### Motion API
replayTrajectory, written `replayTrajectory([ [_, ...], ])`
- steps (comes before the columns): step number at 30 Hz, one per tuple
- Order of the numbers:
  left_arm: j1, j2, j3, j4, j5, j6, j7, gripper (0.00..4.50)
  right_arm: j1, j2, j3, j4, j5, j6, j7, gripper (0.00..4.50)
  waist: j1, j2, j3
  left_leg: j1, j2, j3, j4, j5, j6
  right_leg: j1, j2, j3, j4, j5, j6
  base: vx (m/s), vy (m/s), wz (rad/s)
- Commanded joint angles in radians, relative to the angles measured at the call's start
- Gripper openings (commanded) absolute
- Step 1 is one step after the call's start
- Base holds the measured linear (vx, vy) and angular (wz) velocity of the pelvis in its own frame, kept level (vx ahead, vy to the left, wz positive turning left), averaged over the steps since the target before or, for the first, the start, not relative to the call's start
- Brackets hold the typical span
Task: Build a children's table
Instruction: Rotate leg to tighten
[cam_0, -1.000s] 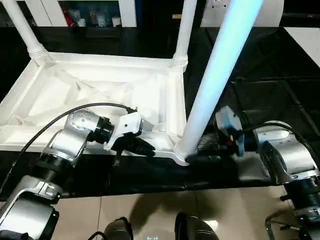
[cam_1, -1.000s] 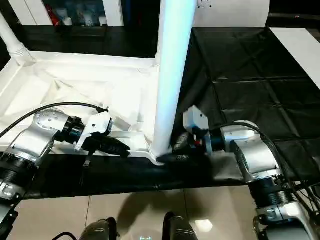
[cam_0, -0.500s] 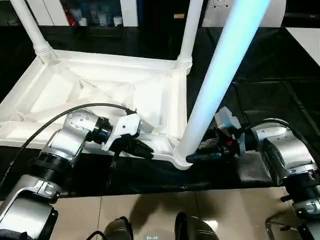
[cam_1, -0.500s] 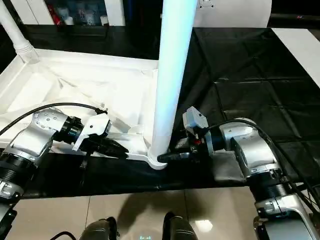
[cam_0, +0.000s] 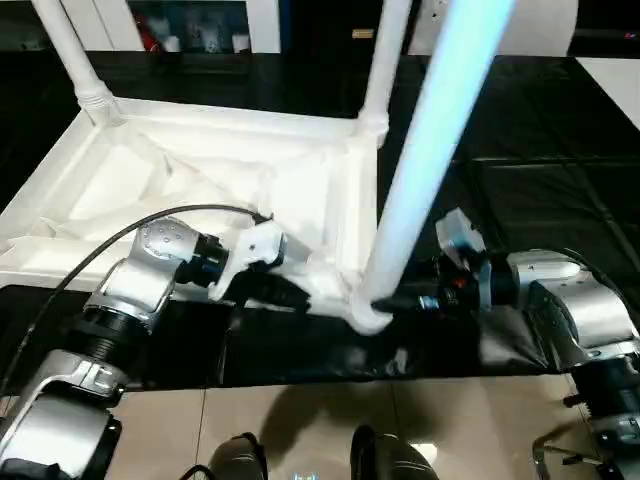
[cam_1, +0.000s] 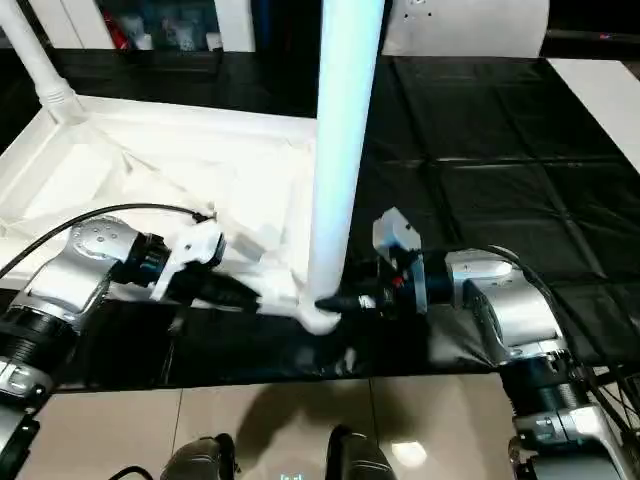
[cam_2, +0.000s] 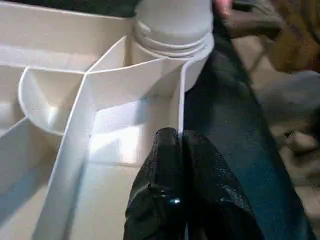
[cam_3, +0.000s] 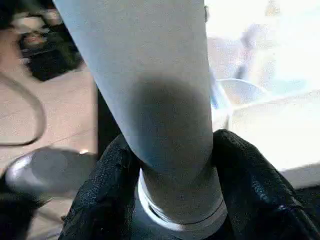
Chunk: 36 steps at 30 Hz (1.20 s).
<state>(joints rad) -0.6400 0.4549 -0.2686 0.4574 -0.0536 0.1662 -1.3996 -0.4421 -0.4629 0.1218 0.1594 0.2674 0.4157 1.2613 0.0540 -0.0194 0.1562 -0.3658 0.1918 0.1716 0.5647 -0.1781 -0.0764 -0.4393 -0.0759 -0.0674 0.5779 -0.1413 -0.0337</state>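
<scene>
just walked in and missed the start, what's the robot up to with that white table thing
It is assembling a children's table. The table top lies upside down on black sheeting. The right gripper clasps the base of the near leg at its corner socket. The left gripper, shut, pinches the top's edge wall beside that corner.

Left gripper (cam_2: 180, 137) fingers pressed together, clamped on thin upright rim wall of table top (cam_2: 65, 115); ribs branch beside. Leg (cam_2: 172, 22) base seated in round corner socket. Dark cloth (cam_2: 225, 120) alongside.
</scene>
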Motion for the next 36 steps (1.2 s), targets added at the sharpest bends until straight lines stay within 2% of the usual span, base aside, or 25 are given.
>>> replayTrajectory([
  [1,-0.007,-0.099,-0.008,-0.023,-0.006,0.098,0.148,0.00,0.005,0.105,0.064,-0.061,-0.007,0.068,-0.128,1.97,-0.008,0.000,-0.055,0.007,0.029,-0.003,-0.067,-0.197,0.057,0.059,-0.061,0.047,-0.078,-0.460,-0.171,0.000,0.000,0.00],
  [2,-0.009,-0.118,-0.005,-0.029,-0.011,0.122,0.168,0.00,-0.001,0.135,0.058,-0.067,-0.003,0.104,-0.171,1.97,-0.012,-0.005,-0.054,0.009,0.024,-0.006,-0.068,-0.224,0.041,0.060,-0.063,0.044,-0.089,-0.543,-0.141,0.000,0.000,0.00],
  [3,-0.015,-0.137,-0.002,-0.031,-0.010,0.147,0.194,0.00,-0.012,0.172,0.049,-0.068,0.003,0.133,-0.216,1.96,-0.021,-0.006,-0.054,0.005,0.021,-0.009,-0.071,-0.222,0.033,0.064,-0.064,0.044,-0.091,-0.569,-0.123,0.000,0.000,0.00],
  [5,-0.032,-0.178,0.009,-0.020,-0.003,0.188,0.260,0.00,-0.039,0.244,0.038,-0.061,-0.001,0.186,-0.310,1.96,-0.030,-0.007,-0.055,0.004,0.019,-0.012,-0.071,-0.226,0.033,0.062,-0.062,0.042,-0.096,-0.586,-0.105,0.000,0.000,0.00],
  [6,-0.033,-0.180,0.010,-0.019,-0.003,0.190,0.264,0.00,-0.040,0.247,0.038,-0.060,-0.002,0.188,-0.314,1.96,-0.038,-0.004,-0.055,0.004,0.018,-0.011,-0.071,-0.222,0.038,0.059,-0.060,0.044,-0.096,-0.568,-0.108,0.000,0.000,0.00],
  [8,-0.055,-0.221,0.027,-0.001,0.011,0.223,0.347,0.00,-0.062,0.317,0.028,-0.054,-0.020,0.236,-0.417,1.96,-0.046,-0.005,-0.054,0.004,0.017,-0.009,-0.070,-0.224,0.041,0.056,-0.058,0.043,-0.097,-0.556,-0.111,0.000,0.000,0.00],
  [10,-0.085,-0.272,0.056,0.027,0.030,0.254,0.468,0.00,-0.082,0.397,0.013,-0.044,-0.035,0.281,-0.533,1.96,-0.048,-0.004,-0.054,0.006,0.015,-0.010,-0.071,-0.224,0.039,0.054,-0.057,0.042,-0.100,-0.573,-0.101,0.000,0.000,0.00],
  [12,-0.101,-0.304,0.072,0.028,0.044,0.280,0.540,0.00,-0.081,0.441,0.027,-0.054,-0.076,0.281,-0.610,1.96,-0.046,-0.002,-0.059,0.009,0.016,-0.008,-0.069,-0.205,0.036,0.054,-0.057,0.043,-0.096,-0.530,-0.106,0.000,0.000,0.00],
  [13,-0.101,-0.307,0.071,0.024,0.047,0.284,0.544,0.00,-0.077,0.441,0.038,-0.061,-0.095,0.271,-0.623,1.96,-0.046,-0.002,-0.059,0.008,0.017,-0.008,-0.070,-0.198,0.039,0.055,-0.056,0.044,-0.094,-0.503,-0.110,0.000,0.000,0.00],
  [14,-0.101,-0.307,0.071,0.018,0.049,0.290,0.541,0.00,-0.074,0.439,0.048,-0.065,-0.117,0.257,-0.639,1.96,-0.045,0.000,-0.063,0.007,0.019,-0.005,-0.070,-0.172,0.053,0.059,-0.053,0.046,-0.084,-0.401,-0.136,0.000,0.000,0.00],
  [15,-0.101,-0.307,0.070,0.018,0.050,0.291,0.541,0.00,-0.073,0.439,0.049,-0.065,-0.119,0.255,-0.640,1.96,-0.046,0.000,-0.064,0.005,0.020,-0.005,-0.070,-0.161,0.057,0.061,-0.052,0.046,-0.080,-0.366,-0.147,0.000,0.000,0.00],
  [17,-0.093,-0.293,0.061,0.003,0.061,0.293,0.526,0.00,-0.065,0.426,0.043,-0.060,-0.136,0.196,-0.648,1.96,-0.046,0.001,-0.066,0.003,0.020,-0.003,-0.068,-0.142,0.067,0.065,-0.053,0.047,-0.074,-0.300,-0.175,0.000,0.000,0.00],
  [18,-0.092,-0.290,0.060,0.000,0.062,0.293,0.524,0.00,-0.064,0.425,0.039,-0.060,-0.135,0.189,-0.648,1.96,-0.046,0.001,-0.066,0.003,0.020,-0.002,-0.067,-0.136,0.073,0.068,-0.054,0.047,-0.072,-0.276,-0.189,0.000,0.000,0.00],
  [19,-0.084,-0.280,0.055,-0.010,0.065,0.291,0.512,0.00,-0.061,0.419,0.025,-0.061,-0.127,0.177,-0.642,2.30,-0.046,0.001,-0.065,0.002,0.019,-0.001,-0.067,-0.134,0.076,0.068,-0.054,0.048,-0.072,-0.271,-0.193,0.000,0.000,0.00],
  [21,-0.066,-0.258,0.047,-0.026,0.071,0.273,0.480,0.00,-0.057,0.405,-0.013,-0.071,-0.110,0.173,-0.629,2.65,-0.045,0.003,-0.064,0.002,0.021,-0.002,-0.069,-0.144,0.079,0.069,-0.055,0.047,-0.074,-0.295,-0.196,0.000,0.000,0.00],
  [23,-0.056,-0.241,0.041,-0.032,0.069,0.263,0.458,0.00,-0.056,0.390,-0.027,-0.074,-0.105,0.169,-0.615,2.74,-0.047,0.004,-0.066,0.000,0.022,-0.003,-0.068,-0.138,0.081,0.071,-0.056,0.047,-0.071,-0.284,-0.200,0.000,0.000,0.00],
  [25,-0.031,-0.192,0.020,-0.051,0.068,0.229,0.384,0.00,-0.053,0.350,-0.041,-0.075,-0.101,0.128,-0.558,2.84,-0.048,0.005,-0.068,-0.002,0.023,-0.003,-0.067,-0.123,0.086,0.072,-0.056,0.048,-0.066,-0.243,-0.209,0.000,0.000,0.00],
  [26,-0.024,-0.179,0.017,-0.056,0.069,0.219,0.369,0.00,-0.051,0.339,-0.043,-0.076,-0.098,0.116,-0.540,2.98,-0.050,0.010,-0.068,-0.005,0.023,-0.004,-0.066,-0.116,0.092,0.075,-0.056,0.048,-0.062,-0.207,-0.220,0.000,0.000,0.00],
  [28,-0.007,-0.142,0.010,-0.067,0.061,0.191,0.309,0.00,-0.046,0.296,-0.043,-0.071,-0.092,0.068,-0.476,3.18,-0.053,0.007,-0.071,-0.005,0.022,-0.002,-0.061,-0.093,0.109,0.078,-0.055,0.050,-0.055,-0.134,-0.243,0.000,0.000,0.00],
  [30,0.003,-0.107,0.003,-0.061,0.058,0.142,0.254,0.00,-0.045,0.234,-0.026,-0.045,-0.111,-0.022,-0.399,3.36,-0.054,0.008,-0.074,-0.005,0.021,0.001,-0.056,-0.058,0.126,0.080,-0.053,0.051,-0.046,-0.059,-0.263,0.000,0.000,0.00],
  [32,0.008,-0.084,-0.007,-0.054,0.059,0.104,0.216,0.00,-0.046,0.203,-0.022,-0.028,-0.117,-0.056,-0.358,3.58,-0.053,0.009,-0.073,-0.002,0.022,0.002,-0.055,-0.053,0.144,0.077,-0.052,0.050,-0.043,-0.029,-0.281,0.000,0.000,0.00],
  [34,0.015,-0.056,-0.022,-0.049,0.060,0.070,0.169,0.00,-0.047,0.177,-0.026,-0.014,-0.108,-0.076,-0.309,3.71,-0.052,0.009,-0.071,-0.002,0.022,0.003,-0.055,-0.067,0.150,0.078,-0.053,0.050,-0.045,-0.047,-0.283,0.000,0.000,0.00],
  [35,0.021,-0.027,-0.039,-0.046,0.063,0.036,0.124,0.00,-0.046,0.152,-0.030,-0.005,-0.095,-0.086,-0.253,3.71,-0.048,0.001,-0.072,0.000,0.025,0.003,-0.056,-0.075,0.155,0.078,-0.056,0.051,-0.045,-0.083,-0.281,0.000,0.000,0.00],
  [36,0.026,-0.011,-0.049,-0.046,0.062,0.014,0.092,0.00,-0.045,0.138,-0.029,0.000,-0.088,-0.095,-0.219,3.71,-0.047,0.001,-0.071,0.003,0.029,0.004,-0.057,-0.085,0.154,0.074,-0.055,0.051,-0.047,-0.111,-0.279,0.000,0.000,0.00],
])
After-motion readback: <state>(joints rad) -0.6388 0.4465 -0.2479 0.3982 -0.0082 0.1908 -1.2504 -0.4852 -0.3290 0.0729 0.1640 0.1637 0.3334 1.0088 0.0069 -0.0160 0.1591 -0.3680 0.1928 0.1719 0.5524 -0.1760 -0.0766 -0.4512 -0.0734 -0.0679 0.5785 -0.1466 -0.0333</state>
